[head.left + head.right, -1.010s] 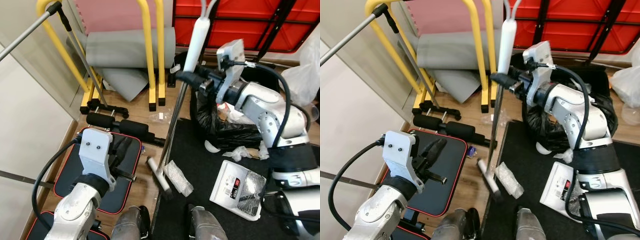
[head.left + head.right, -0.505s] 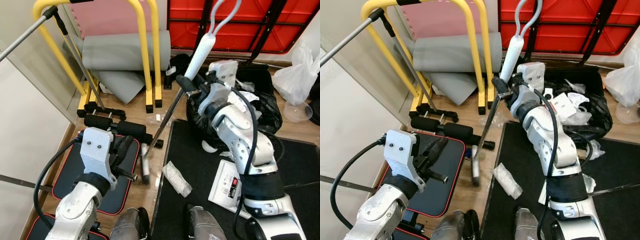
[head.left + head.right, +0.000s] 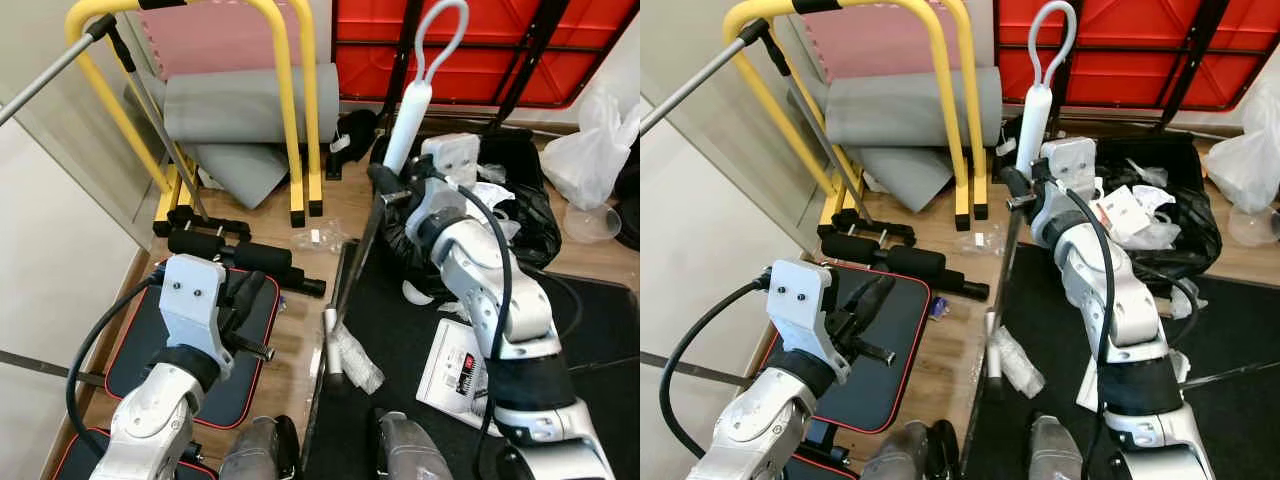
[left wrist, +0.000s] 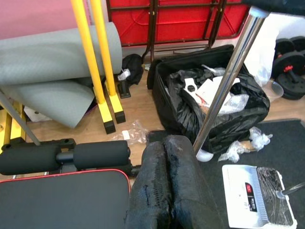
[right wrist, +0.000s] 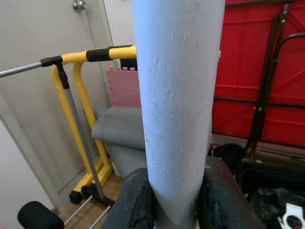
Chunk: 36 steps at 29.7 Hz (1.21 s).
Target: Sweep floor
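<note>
A broom with a white looped handle (image 3: 409,98) and a metal shaft (image 3: 356,255) stands nearly upright. Its small head (image 3: 331,350) rests at the edge of the black mat (image 3: 400,330), touching a clear plastic wrapper (image 3: 357,360). My right gripper (image 3: 386,186) is shut on the broom at the lower end of the white grip. In the right wrist view the white handle (image 5: 176,105) sits between the two fingers (image 5: 137,200). My left gripper (image 3: 248,292) hangs shut and holds nothing, over a black bench pad (image 3: 170,340). A second wrapper (image 3: 318,238) lies on the wood floor.
A white dustpan (image 3: 472,368) lies on the mat at the right. A black rubbish bag (image 4: 219,109) full of paper stands behind it. Yellow bars (image 3: 290,110), a rolled grey mat (image 3: 240,105), foam rollers (image 3: 235,255) and a red rack (image 3: 480,45) crowd the back.
The broom head has swung right, from the wood floor to the mat's edge by the wrapper, and the handle now stands straighter. The left arm is unchanged.
</note>
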{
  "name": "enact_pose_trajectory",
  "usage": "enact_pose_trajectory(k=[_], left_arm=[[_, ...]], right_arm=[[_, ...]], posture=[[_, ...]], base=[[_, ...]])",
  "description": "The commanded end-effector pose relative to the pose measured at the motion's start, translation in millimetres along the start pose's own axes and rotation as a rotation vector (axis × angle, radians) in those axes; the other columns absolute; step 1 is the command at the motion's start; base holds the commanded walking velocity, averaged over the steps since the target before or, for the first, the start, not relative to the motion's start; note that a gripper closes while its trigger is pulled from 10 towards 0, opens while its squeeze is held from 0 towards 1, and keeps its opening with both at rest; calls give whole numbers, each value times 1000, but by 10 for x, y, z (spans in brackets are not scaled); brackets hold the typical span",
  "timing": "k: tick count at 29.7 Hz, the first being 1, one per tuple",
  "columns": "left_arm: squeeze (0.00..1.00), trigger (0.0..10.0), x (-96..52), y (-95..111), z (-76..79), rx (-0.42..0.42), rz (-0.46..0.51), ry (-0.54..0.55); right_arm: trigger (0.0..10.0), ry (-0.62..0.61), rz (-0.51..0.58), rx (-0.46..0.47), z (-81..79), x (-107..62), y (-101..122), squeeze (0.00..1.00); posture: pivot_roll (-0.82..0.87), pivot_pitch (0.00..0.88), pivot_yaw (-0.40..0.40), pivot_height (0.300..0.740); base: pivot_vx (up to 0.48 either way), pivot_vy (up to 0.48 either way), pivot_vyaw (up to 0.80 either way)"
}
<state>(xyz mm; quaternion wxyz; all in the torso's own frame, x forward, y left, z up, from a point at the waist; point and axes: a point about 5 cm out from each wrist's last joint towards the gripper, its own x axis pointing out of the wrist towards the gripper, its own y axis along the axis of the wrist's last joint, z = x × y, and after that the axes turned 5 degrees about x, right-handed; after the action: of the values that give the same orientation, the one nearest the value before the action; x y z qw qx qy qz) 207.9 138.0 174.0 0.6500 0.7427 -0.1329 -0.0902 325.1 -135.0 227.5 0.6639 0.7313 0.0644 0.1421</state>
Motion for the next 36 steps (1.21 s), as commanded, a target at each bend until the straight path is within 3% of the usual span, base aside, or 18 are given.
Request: enact_pose_trajectory(k=[1, 9, 13, 23, 31, 36], left_arm=[[0, 10000, -13, -34, 27, -11, -16, -30], [0, 10000, -18, -30, 41, -14, -16, -38], [0, 10000, -12, -26, 39, -15, -15, -36], [0, 10000, -9, -21, 32, -16, -12, -35], [0, 10000, -10, -18, 32, -13, -11, -36], [0, 10000, -16, -10, 30, -8, -9, -38]], right_arm=[[10000, 31, 29, -8, -71, -37, 44, 0], [10000, 75, 7, -64, -101, -89, -17, 0], [10000, 169, 24, -115, -153, -112, 18, 0], [10000, 379, 40, -35, -333, -190, 131, 0], [10000, 378, -51, -2, -368, -232, -46, 0], [10000, 339, -138, -19, -294, -275, -191, 0]], posture=[[-40, 246, 25, 740], [-41, 249, 24, 740], [-42, 253, 23, 740], [-45, 254, 23, 740], [-43, 255, 19, 740], [-47, 258, 20, 740]], base=[[0, 0, -800], [0, 0, -800], [0, 0, 0], [0, 0, 0], [0, 0, 0], [0, 0, 0]])
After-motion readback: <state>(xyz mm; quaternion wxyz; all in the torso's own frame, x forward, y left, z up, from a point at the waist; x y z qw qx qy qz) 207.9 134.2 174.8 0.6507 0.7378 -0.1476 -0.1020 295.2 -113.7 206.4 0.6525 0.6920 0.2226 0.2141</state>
